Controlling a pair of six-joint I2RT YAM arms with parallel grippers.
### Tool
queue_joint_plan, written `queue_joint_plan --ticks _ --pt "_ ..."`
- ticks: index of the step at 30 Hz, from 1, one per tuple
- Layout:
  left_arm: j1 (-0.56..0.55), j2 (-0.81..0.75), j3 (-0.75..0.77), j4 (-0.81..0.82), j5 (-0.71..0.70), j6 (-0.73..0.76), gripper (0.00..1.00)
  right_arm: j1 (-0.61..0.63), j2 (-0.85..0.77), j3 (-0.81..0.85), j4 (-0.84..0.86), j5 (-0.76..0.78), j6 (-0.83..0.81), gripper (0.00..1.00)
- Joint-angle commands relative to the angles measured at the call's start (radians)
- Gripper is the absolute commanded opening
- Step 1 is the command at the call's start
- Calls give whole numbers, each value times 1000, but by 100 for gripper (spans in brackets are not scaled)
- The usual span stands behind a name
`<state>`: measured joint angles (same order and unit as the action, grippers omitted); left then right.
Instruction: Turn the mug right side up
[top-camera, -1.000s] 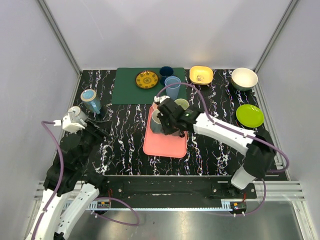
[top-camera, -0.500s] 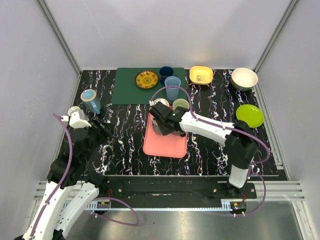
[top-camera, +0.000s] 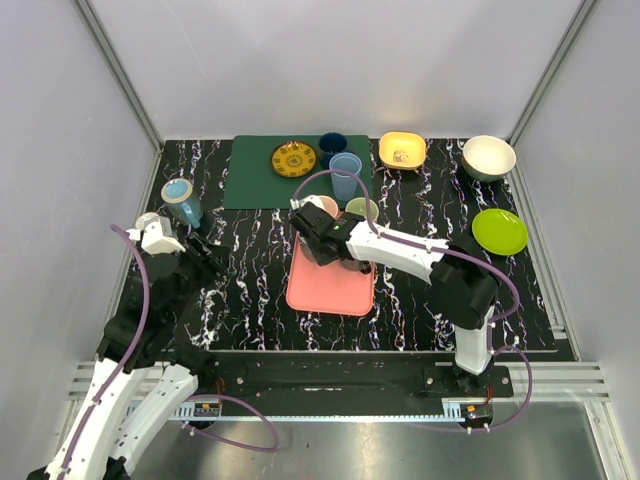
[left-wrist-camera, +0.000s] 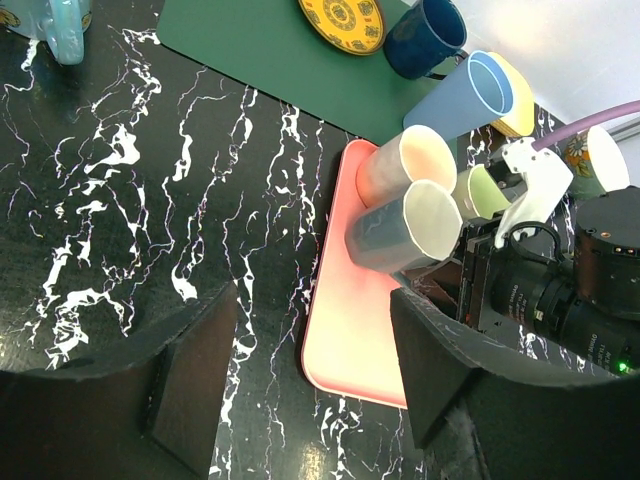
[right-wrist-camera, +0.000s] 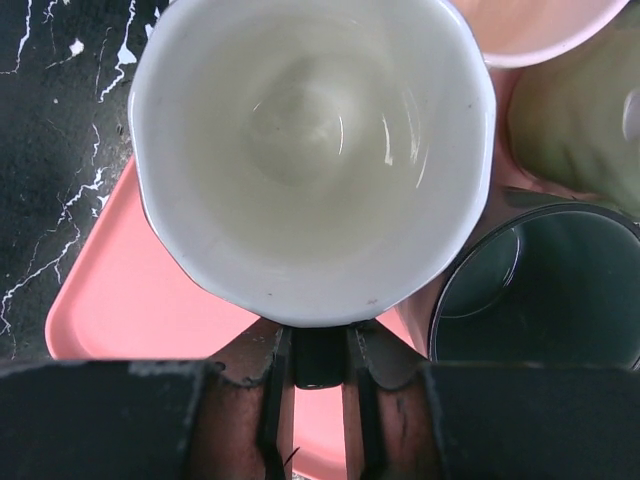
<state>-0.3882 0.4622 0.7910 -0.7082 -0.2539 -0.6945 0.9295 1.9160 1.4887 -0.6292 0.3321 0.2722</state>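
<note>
Black marbled worktop (top-camera: 250, 290), grey mug (left-wrist-camera: 395, 235) mouth-up at the pink tray (top-camera: 335, 285).
Right claw (right-wrist-camera: 318, 350) is clamped on the mug's handle, the mug just beside a pink cup (left-wrist-camera: 405, 165); left claw (left-wrist-camera: 315, 370) hangs wide open and empty, well apart.

top looks down; wrists look close (sharing the pink tray (left-wrist-camera: 345, 340)).

Mugs, 3: grey mug (left-wrist-camera: 400, 228), navy mug (top-camera: 333, 143), pale-blue mug (top-camera: 181, 198).
Cups, 4: pink cup (left-wrist-camera: 405, 165), green cup (top-camera: 362, 208), blue tumbler (top-camera: 346, 172), dark cup (right-wrist-camera: 535, 290).
Bowls, 2: yellow bowl (top-camera: 402, 150), white bowl (top-camera: 489, 157).
Plates, 2: patterned plate (top-camera: 294, 158), lime plate (top-camera: 499, 231).
Pink tray (top-camera: 330, 285), 1.
Green mat (top-camera: 250, 175), 1.
</note>
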Motion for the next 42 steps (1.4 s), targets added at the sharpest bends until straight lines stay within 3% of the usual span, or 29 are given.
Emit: queue_joint_plan --ticks 1,2,5,9,16,23,26,31,37,38,39,42 --pt "3 12 -4 42 -31 23 66 -8 -15 38 72 33 -13 12" --pt "3 15 -4 42 -33 24 66 -8 -28 27 78 28 -10 33" --pt "3 26 -4 42 -48 30 66 -8 -78 -14 94 12 1 61" --pt "3 62 1 46 -71 33 67 -6 -187 -44 99 -13 16 74" --pt "44 306 103 70 -157 99 68 -1 -446 -51 95 -116 53 81" --pt "377 649 189 214 7 180 64 -3 -663 -182 160 -122 61 81" --pt "428 798 260 220 21 214 59 -3 -704 -229 166 -128 59 81" --pt "460 912 298 308 25 202 61 -3 -755 -278 186 -151 61 81" --pt "488 1062 385 351 -7 176 73 -3 -825 -330 221 -146 53 81" --pt "492 1082 393 357 -8 174 80 -3 -833 -337 224 -145 55 81" --pt "499 1096 402 363 -4 174 98 -3 -847 -350 227 -140 56 81" --pt "509 1138 433 371 -2 191 99 -3 -865 -373 233 -133 56 81"
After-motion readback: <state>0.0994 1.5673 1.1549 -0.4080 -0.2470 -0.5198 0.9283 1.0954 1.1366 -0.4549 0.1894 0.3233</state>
